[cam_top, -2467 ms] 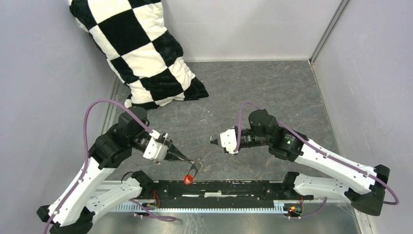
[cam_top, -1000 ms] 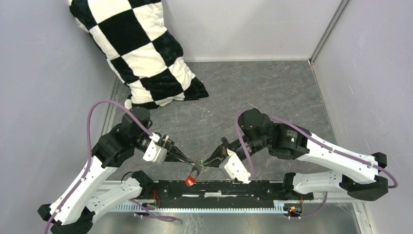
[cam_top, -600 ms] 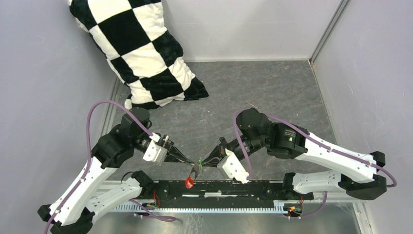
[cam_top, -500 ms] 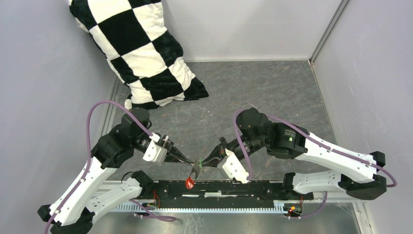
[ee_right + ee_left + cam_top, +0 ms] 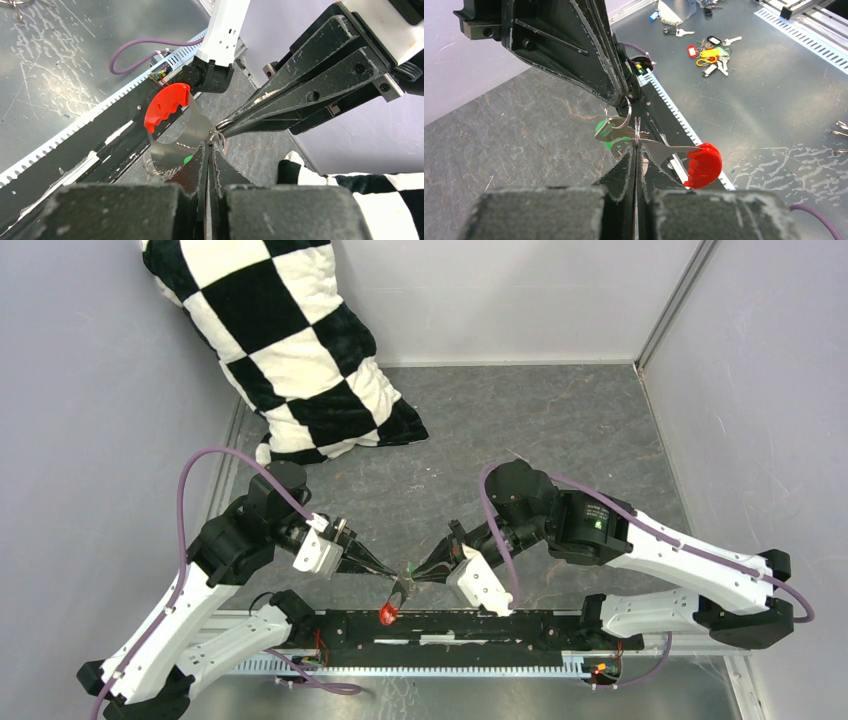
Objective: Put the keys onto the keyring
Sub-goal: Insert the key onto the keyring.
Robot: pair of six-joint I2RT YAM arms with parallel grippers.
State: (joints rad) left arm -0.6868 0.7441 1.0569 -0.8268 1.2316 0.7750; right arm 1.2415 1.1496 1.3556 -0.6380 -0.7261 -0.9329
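My left gripper (image 5: 396, 574) and right gripper (image 5: 414, 575) meet tip to tip above the table's near edge. In the left wrist view the left gripper (image 5: 636, 150) is shut on the keyring's thin silvery ring (image 5: 637, 131), seen edge on. The red tag (image 5: 703, 165) hangs from it on a flat metal piece and also shows from above (image 5: 385, 615). The green-headed key (image 5: 608, 132) sits against that ring at the right gripper's tips. In the right wrist view the right gripper (image 5: 208, 146) is shut, with a sliver of green (image 5: 188, 160) beside its finger.
A black-and-white checkered pillow (image 5: 290, 340) leans in the back left corner. A black rail (image 5: 480, 625) runs along the near edge under the grippers. Several other keys and tags (image 5: 711, 50) lie on the metal surface below. Grey walls close in left, back and right.
The right arm swung in and up from mid-table until its tips met the left gripper's. In the last second both grippers hardly moved; the red tag swung slightly.
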